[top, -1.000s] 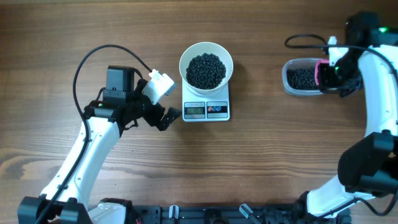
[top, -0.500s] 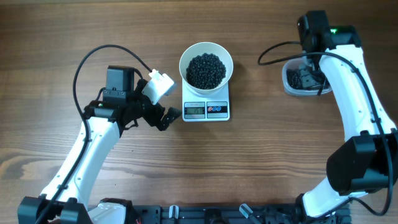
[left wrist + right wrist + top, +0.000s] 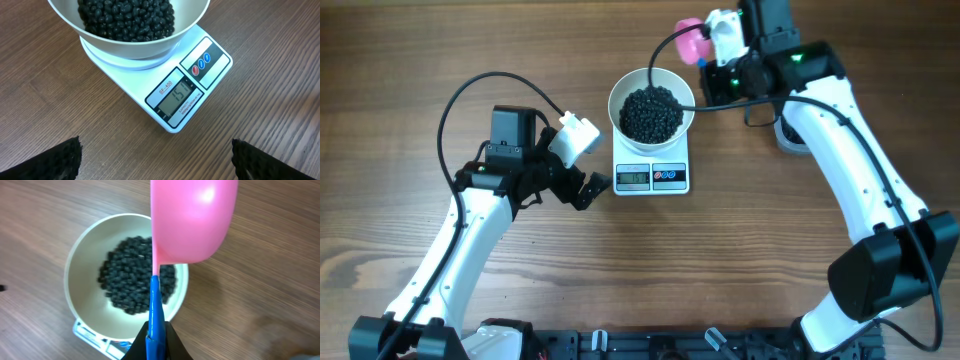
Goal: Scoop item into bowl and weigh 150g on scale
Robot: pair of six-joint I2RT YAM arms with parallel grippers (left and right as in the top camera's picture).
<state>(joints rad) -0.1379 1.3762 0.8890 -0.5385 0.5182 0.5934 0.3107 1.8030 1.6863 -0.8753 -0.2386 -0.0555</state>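
Scale marking: "SF-400" is printed beside the display (image 3: 177, 96) of the scale (image 3: 212, 75).
Display reading: 157, seen at a slant in the left wrist view.
Buttons: three beside the display, one red (image 3: 195, 70) and two blue.
Left gripper (image 3: 155, 162): jaws spread wide, holding nothing and touching nothing. Its fingertips (image 3: 50, 160) sit in the lower corners of the left wrist view. In the overhead view it is just left of the scale.
Right gripper (image 3: 156, 342): jaws clamped on the blue handle (image 3: 154, 300) of the scoop. It is at top centre of the overhead view.
Scoop (image 3: 192, 220): one, pink, with its underside toward the wrist camera, so its contents cannot be told. It is near the bowl's upper right rim.
Bowl (image 3: 620, 92): one, white, standing on the scale at upper centre of the overhead view.
Beans (image 3: 651, 112): one black heap inside the bowl, too many to count.
Tub (image 3: 784, 134): one, clear, mostly hidden under the right arm.
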